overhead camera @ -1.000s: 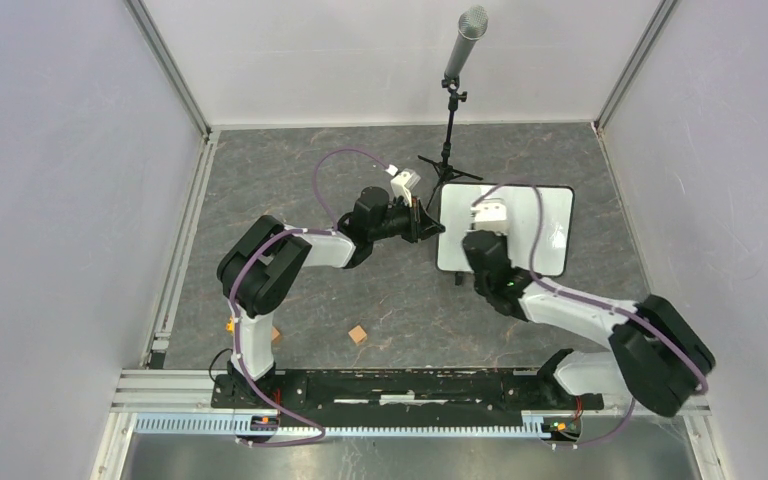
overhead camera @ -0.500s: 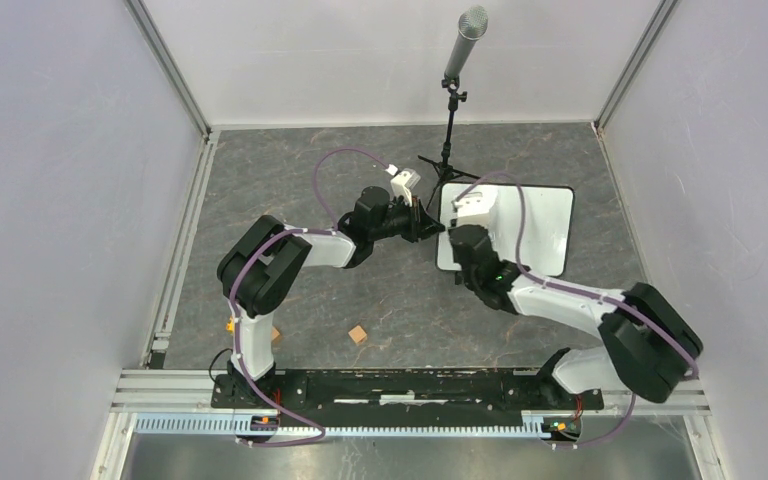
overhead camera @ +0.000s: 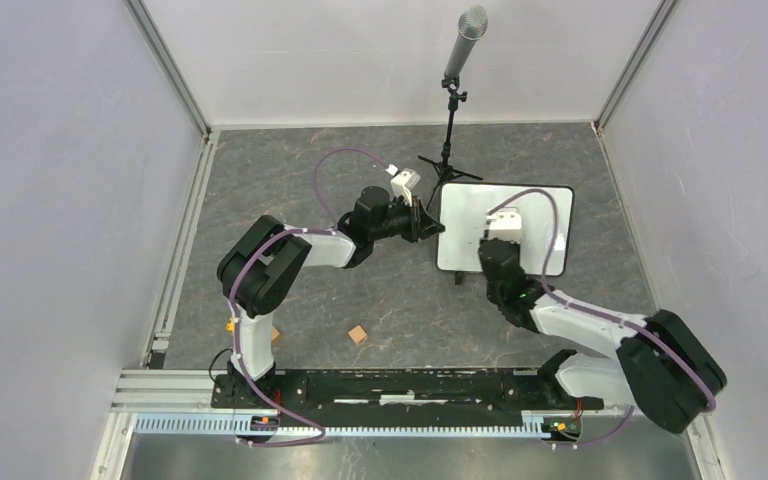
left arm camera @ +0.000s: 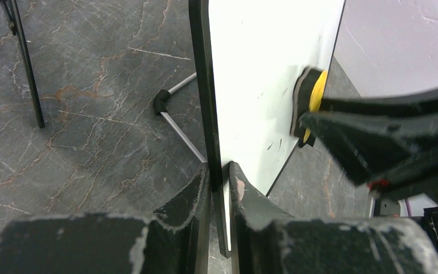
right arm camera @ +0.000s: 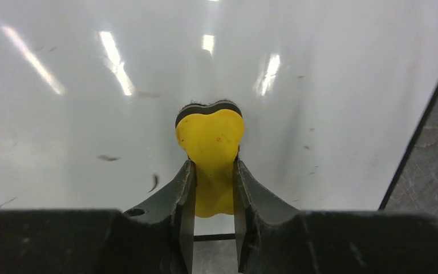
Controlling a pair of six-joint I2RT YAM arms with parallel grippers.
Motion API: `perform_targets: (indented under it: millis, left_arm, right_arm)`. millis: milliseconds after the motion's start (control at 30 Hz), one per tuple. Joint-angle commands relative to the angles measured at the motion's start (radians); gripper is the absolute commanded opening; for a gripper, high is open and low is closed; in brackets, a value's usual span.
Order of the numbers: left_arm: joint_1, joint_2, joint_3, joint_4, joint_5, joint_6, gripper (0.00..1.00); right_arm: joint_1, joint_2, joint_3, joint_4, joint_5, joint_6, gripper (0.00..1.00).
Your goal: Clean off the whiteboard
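Note:
The whiteboard [overhead camera: 552, 215] stands tilted on the grey floor at mid right, white with a thin black rim. My left gripper [overhead camera: 433, 228] is shut on its left edge; in the left wrist view the fingers pinch the whiteboard's rim [left arm camera: 202, 85] from both sides. My right gripper [right arm camera: 211, 166] is shut on a yellow eraser [right arm camera: 211, 134] with a dark felt face, pressed against the whiteboard [right arm camera: 91, 108]. The eraser [left arm camera: 315, 97] also shows in the left wrist view. A few small black smudges [right arm camera: 154, 182] sit on the whiteboard's surface near the eraser.
A microphone on a black tripod stand [overhead camera: 453, 95] rises just behind the whiteboard's far left corner; one tripod leg [left arm camera: 179, 134] runs under the rim. A small wooden cube [overhead camera: 358, 334] lies on the floor near the arm bases. Walls enclose three sides.
My right gripper swept the eraser left across the whiteboard, then back right and a little nearer. The left gripper and the whiteboard have stayed put.

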Motion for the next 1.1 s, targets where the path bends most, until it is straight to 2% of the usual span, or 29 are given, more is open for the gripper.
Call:
perform_targets:
  millis: [0,167,400,533,733,867,1067]
  left_arm:
    - [-0.011,-0.010,0.014,-0.044,-0.002,0.069,0.02]
    - [-0.011,-0.009,0.014,-0.047,0.005,0.071,0.02]
    - [-0.011,-0.010,0.014,-0.053,0.007,0.076,0.02]
    - [-0.010,-0.011,0.014,-0.051,0.011,0.072,0.02]
    - [-0.009,-0.016,0.013,-0.055,0.011,0.078,0.02]
    - [-0.009,-0.016,0.017,-0.071,0.006,0.087,0.02]
    - [-0.009,-0.023,0.021,-0.100,-0.006,0.107,0.02]
  right_arm:
    - [0.165,0.152,0.057,0.044,0.005,-0.042,0.18]
    - [0.276,0.311,0.191,0.094,-0.005,-0.064,0.18]
    - [0.268,0.260,0.139,0.141,0.056,-0.067,0.19]
    - [0.173,0.181,0.037,0.123,0.049,-0.041,0.19]
    - [-0.040,0.019,-0.088,0.076,0.007,-0.031,0.19]
    - [-0.171,-0.055,-0.076,0.025,-0.042,-0.054,0.19]
    - [-0.283,-0.102,-0.001,-0.047,-0.066,-0.063,0.20]
